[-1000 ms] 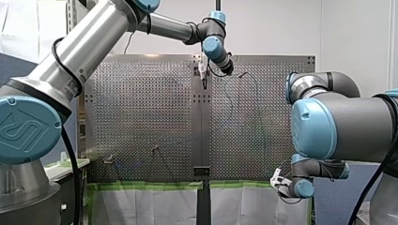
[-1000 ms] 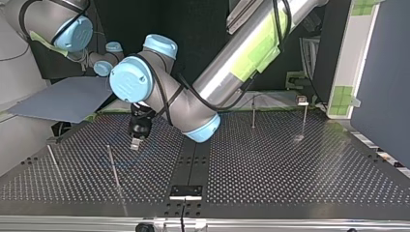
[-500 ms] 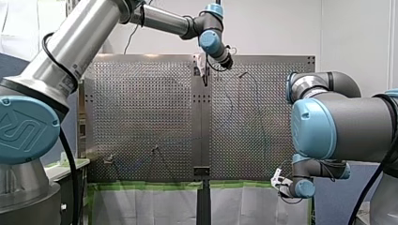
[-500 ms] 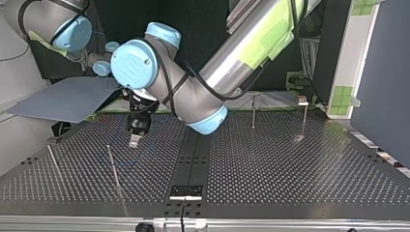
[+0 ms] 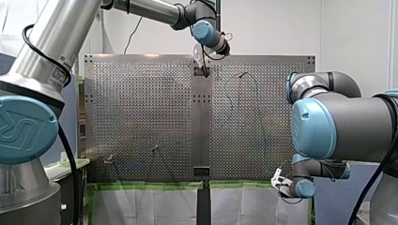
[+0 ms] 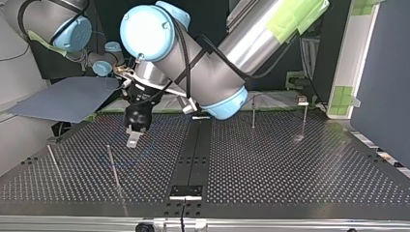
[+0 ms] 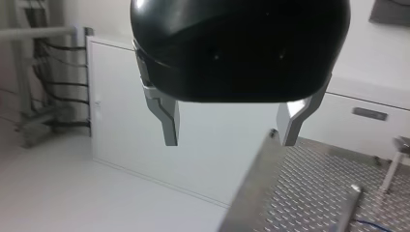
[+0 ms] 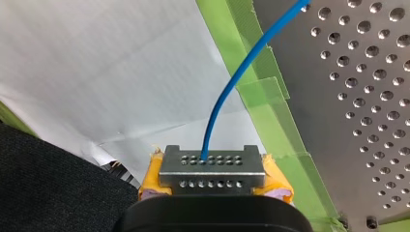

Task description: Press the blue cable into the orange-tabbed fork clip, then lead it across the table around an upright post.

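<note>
In the right wrist view my right gripper (image 8: 212, 166), with yellow pads, is shut on the blue cable (image 8: 232, 84), which rises from its jaws toward the perforated table (image 8: 367, 96). The front view shows this gripper (image 5: 280, 180) low at the table's near right corner. My left gripper (image 7: 231, 130) is open, with nothing between its metal fingers (image 7: 167, 121). It hangs over the far middle of the table (image 5: 202, 63), beside a thin upright post (image 6: 112, 164) in the top view. A faint blue loop of cable (image 6: 121, 163) lies by that post. A small clip (image 6: 302, 100) tops a post at the top view's right.
More upright posts stand at the top view's far left (image 6: 52, 159) and right of centre (image 6: 253, 112). A dark seam plate (image 6: 185, 191) runs down the table's middle. Green tape (image 8: 270, 92) edges the table, and a grey board (image 6: 63, 99) leans behind it.
My left arm has lifted and drawn back toward the near side, its gripper staying open above the same spot. The right arm has not moved.
</note>
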Available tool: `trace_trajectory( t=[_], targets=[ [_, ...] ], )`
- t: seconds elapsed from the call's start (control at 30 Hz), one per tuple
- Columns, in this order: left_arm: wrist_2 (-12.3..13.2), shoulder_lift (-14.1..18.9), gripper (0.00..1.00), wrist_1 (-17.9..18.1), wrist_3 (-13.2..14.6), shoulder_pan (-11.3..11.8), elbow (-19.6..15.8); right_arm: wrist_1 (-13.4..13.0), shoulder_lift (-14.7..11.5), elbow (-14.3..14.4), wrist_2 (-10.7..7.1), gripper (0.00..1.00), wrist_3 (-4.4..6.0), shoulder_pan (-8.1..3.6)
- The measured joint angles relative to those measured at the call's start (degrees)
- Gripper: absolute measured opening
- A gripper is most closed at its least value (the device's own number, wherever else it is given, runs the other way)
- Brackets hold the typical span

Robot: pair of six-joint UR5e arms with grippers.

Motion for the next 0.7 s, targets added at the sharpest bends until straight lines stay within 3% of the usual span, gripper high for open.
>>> trace_trajectory(
  t=[0.7],
  targets=[
    [-0.4, 12.4, 1.00, 12.4, 3.3, 0.0, -12.4, 0.0, 0.0, 0.0, 0.00, 0.00, -0.14, 0.15]
  ],
)
